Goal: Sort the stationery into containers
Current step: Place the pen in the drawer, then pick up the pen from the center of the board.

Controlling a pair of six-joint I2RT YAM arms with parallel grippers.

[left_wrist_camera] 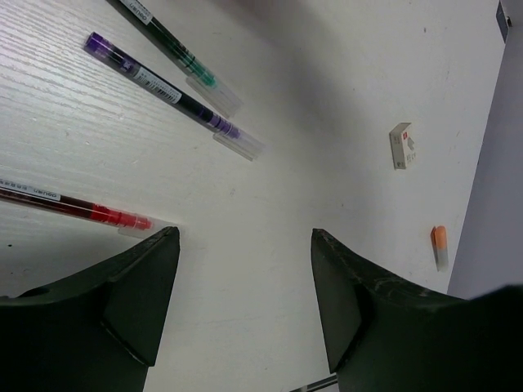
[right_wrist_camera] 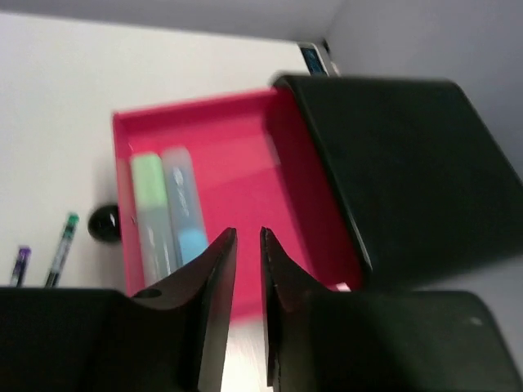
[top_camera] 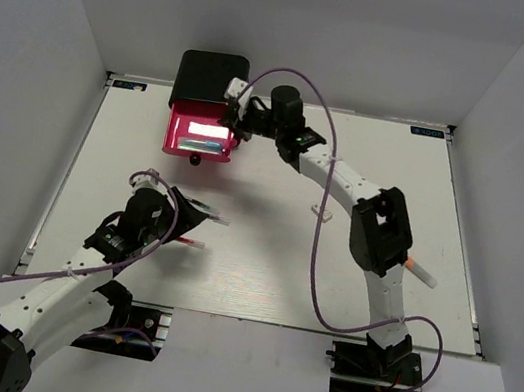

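- Chiefly, the left gripper [left_wrist_camera: 245, 235] hangs over the table [left_wrist_camera: 278, 155], its jaws wide apart with nothing between them.
- Red pen [left_wrist_camera: 82, 211]: it lies flat on the table, outside the gap and off to the left in the left wrist view. Its clear capped end is just beside the tip of the finger [left_wrist_camera: 143, 286] on that side.
- Long axis of the red pen: it runs nearly across that view, close to the line along which the jaws shut. On that reading, a grip would call for a shift toward the pen and a turn of the wrist, so that the fingers straddle the barrel.
- Purple pen [left_wrist_camera: 172, 94] and green pen [left_wrist_camera: 176, 45]: they lie farther ahead, slanted alike, apart from each other and from the red pen.
- Eraser [left_wrist_camera: 402, 145]: a small white block ahead and to the right, well apart from the pens.
- Right gripper [right_wrist_camera: 247, 237]: its jaws are drawn close, with only a narrow slit between them and nothing seen in it. It hovers above the open pink drawer [right_wrist_camera: 237, 155] of the black cabinet [right_wrist_camera: 392, 163].
- Drawer contents: a mint-green bar [right_wrist_camera: 151, 204] and a light-blue bar [right_wrist_camera: 184, 204] lie side by side near the front, by the knob [right_wrist_camera: 104, 222].
- Nearer arm: the left arm is nearer to all three pens; the right gripper is well apart from them, at the cabinet.
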